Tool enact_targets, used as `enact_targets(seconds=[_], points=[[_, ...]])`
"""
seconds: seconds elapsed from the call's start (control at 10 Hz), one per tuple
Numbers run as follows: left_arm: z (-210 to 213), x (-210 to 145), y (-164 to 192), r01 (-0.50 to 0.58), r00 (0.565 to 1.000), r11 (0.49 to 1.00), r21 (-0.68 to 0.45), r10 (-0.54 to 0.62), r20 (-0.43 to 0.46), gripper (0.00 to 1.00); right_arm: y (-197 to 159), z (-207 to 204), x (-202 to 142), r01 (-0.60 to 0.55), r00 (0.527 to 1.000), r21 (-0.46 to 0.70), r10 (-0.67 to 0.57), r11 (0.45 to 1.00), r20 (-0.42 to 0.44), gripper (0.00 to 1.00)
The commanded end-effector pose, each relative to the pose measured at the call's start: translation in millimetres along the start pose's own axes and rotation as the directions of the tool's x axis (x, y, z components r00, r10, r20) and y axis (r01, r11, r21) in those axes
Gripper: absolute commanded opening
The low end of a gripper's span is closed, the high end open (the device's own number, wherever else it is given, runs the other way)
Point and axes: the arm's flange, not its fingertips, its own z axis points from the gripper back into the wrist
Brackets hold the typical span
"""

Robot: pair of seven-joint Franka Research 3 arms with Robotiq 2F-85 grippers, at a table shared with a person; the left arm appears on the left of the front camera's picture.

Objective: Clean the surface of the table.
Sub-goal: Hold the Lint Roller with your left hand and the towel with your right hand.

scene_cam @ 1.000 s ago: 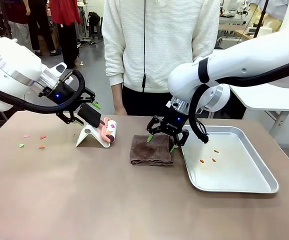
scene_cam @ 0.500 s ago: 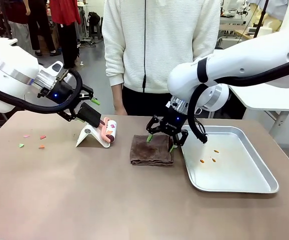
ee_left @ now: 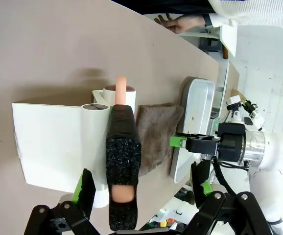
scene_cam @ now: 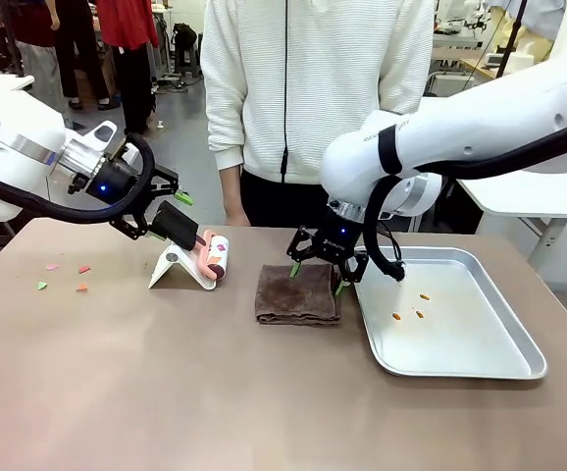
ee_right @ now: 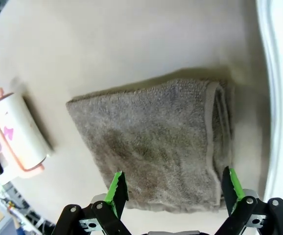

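The taupe-brown counter [scene_cam: 215,392] spans the foreground, between the arms and a person [scene_cam: 318,88] in a white sweater at its far side. Coloured paper scraps [scene_cam: 64,278] lie near its left edge.

The left end effector [scene_cam: 169,218] has its fingers spread wide. They straddle the black foam handle [scene_cam: 179,229] of a lint roller [scene_cam: 215,257] resting on a white stand [scene_cam: 174,267], without clamping it.

The right end effector [scene_cam: 317,278] is also spread apart, directly above the far edge of a folded brown towel [scene_cam: 298,296]. Contact cannot be confirmed. A silver tray [scene_cam: 480,368] just beside the towel holds small orange bits [scene_cam: 412,306].
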Motion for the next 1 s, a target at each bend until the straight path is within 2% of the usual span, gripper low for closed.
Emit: enact_targets(seconds=[0.0,0.2,0.3,0.9], points=[[-0.3,2.1,1.1,0.037,0.999,0.999,-0.012,-0.037,-0.01,1.0,3.0,4.9,-4.1,-0.033,0.996,-0.097,0.041,0.995,0.083,1.0],[-0.5,-0.7,-1.8,0.058,0.998,0.998,-0.029,-0.059,-0.018,1.0,-3.3,2.0,-2.8,-0.118,0.99,-0.118,0.127,0.986,0.066,1.0],[0.0,-1.4,-3.7,0.071,0.997,0.997,-0.034,-0.071,-0.017,1.0,-4.7,-1.2,-1.6,-0.15,0.987,-0.088,0.154,0.985,0.04,1.0],[0.1,-4.9,-5.9,0.139,0.99,0.99,-0.015,-0.14,-0.033,1.0,-7.1,-13.4,-0.5,-0.16,0.985,-0.077,0.165,0.984,0.058,1.0]])
